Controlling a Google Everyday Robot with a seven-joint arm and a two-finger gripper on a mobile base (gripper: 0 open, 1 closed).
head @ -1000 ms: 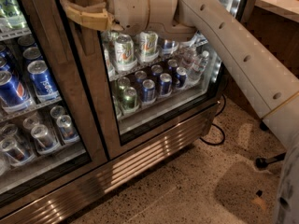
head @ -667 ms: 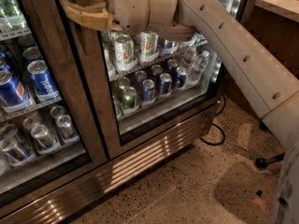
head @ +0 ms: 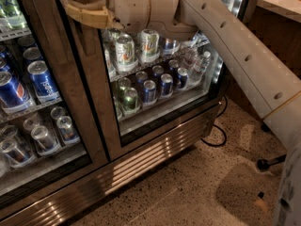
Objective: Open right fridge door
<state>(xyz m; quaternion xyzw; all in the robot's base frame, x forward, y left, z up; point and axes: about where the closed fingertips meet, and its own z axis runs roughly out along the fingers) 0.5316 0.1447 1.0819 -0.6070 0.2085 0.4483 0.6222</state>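
here, the right fridge door (head: 162,95), a tall glass pane in a dark brown frame, filled the centre, with round metal cans (head: 123,51) ranked behind it. at top left, the gripper (head: 83,4) had its curved tan fingers (head: 88,17) seemingly clasped around the frame's dark left edge, ahead of the smooth white arm (head: 235,46).

one camera | high, looking down along arm (head: 235,51) | close on right fridge door (head: 162,86) | hand (head: 87,8) top-left
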